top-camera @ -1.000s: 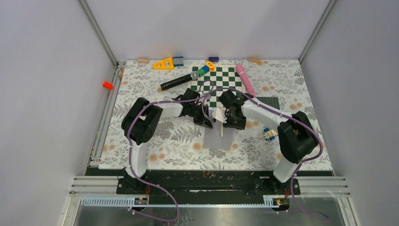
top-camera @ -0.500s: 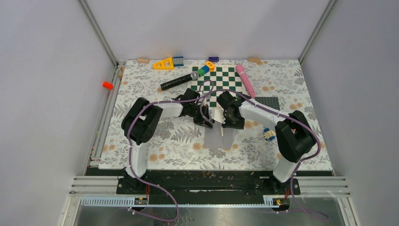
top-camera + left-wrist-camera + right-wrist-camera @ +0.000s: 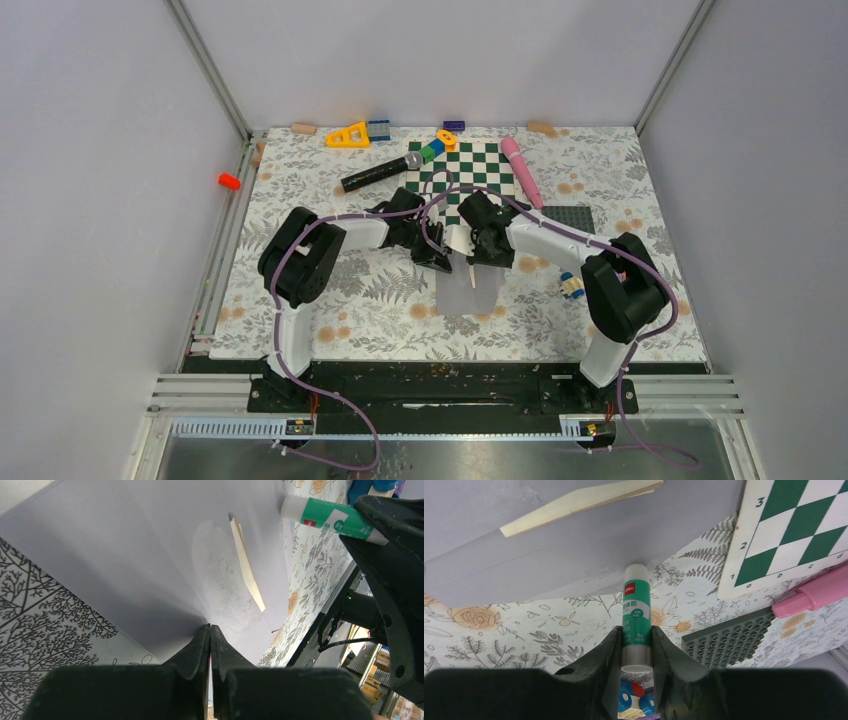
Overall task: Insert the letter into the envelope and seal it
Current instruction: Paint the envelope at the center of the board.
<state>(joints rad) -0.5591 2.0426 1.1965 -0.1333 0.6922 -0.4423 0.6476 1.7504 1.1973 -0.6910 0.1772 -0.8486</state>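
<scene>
Right arm's wrist has crept left and away from the bases since a second ago, closer to the chessboard's near edge; its elbow followed slightly. Left arm unchanged, envelope in the same spot. The envelope [image 3: 468, 295] lies on the floral tablecloth [image 3: 350, 310] between the two wrists, near mid-table, its far end raised. Left gripper [image 3: 209, 627] is fully closed, its tips resting on the envelope's grey surface, and the paper lies flat under the fingertips. The letter [image 3: 247, 565], a cream folded strip, lies on the envelope's grey surface; cannot tell whether it is tucked inside. Right gripper [image 3: 635, 630] is clamped partway closed round a green-and-white glue stick [image 3: 636, 605], white end pointing forward and meeting the envelope's edge. Beyond it, to the right: a dark grey studded plate [image 3: 729, 637], a small blue toy figure [image 3: 571, 285] near the right forearm. Farther out: the green chessboard [image 3: 470, 170], a pink marker [image 3: 520, 170] beside it, a black microphone [image 3: 380, 173] to the left, a yellow triangle piece [image 3: 348, 135] at the back edge.
</scene>
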